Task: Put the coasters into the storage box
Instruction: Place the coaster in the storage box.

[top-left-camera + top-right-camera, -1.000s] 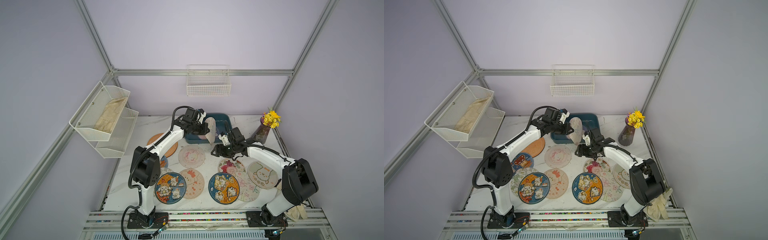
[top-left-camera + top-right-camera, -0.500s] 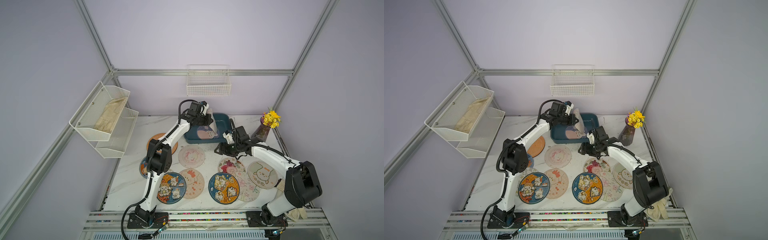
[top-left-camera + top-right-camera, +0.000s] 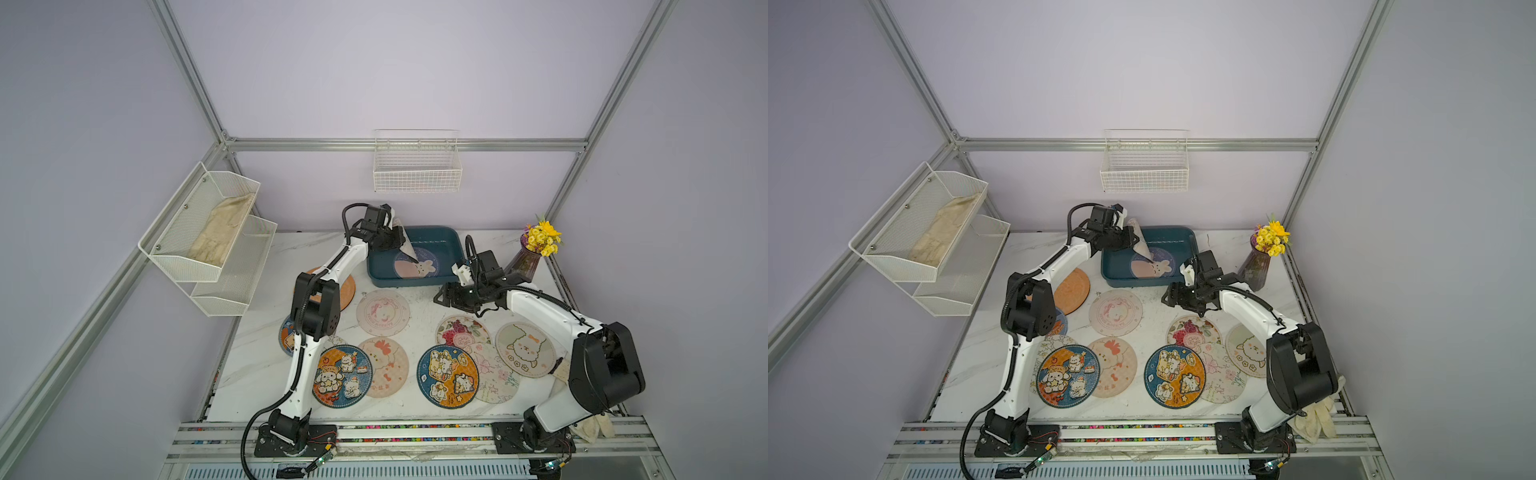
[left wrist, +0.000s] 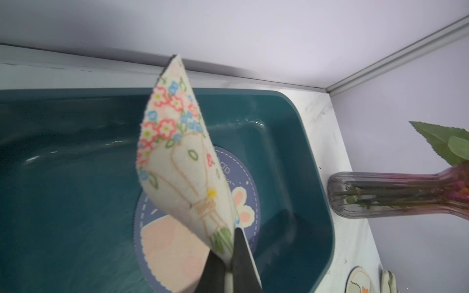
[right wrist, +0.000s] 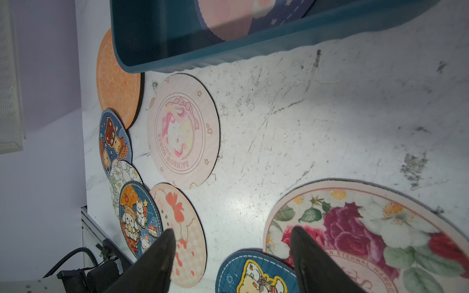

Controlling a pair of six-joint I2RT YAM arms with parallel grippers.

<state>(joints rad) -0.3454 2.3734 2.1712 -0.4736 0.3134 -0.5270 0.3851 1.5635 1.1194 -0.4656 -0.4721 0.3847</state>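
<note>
Teal plastic box (image 4: 76,152) sits right under the left claw (image 4: 228,253), which pinches a cream flowered coaster (image 4: 175,157) by its edge, standing on end over the navy bunny coaster (image 4: 243,182) below. I'd lower it, tip it flat, then let go. The right claw (image 5: 231,233) hangs wide and empty above the rose coaster (image 5: 368,228).

Left wrist view: my left gripper (image 4: 227,253) shows finger ends only, rest cut off by frame edge. Held cream floral-print round coaster (image 4: 177,165) is soft-focus near grip and covers the middle of navy round bunny-print coaster (image 4: 165,243), bunny coaster's lettering partly hidden. Both dark teal plastic storage box (image 4: 291,142) and purple ribbed glass vase (image 4: 380,195) run out of frame.

Right wrist view: my right gripper (image 5: 232,238) finger bases out of frame, rose-print round coaster (image 5: 368,228) cropped.

Top view: my left elbow hides most of navy-orange cartoon coaster (image 3: 286,336) and part of plain orange textured coaster (image 3: 347,286).
</note>
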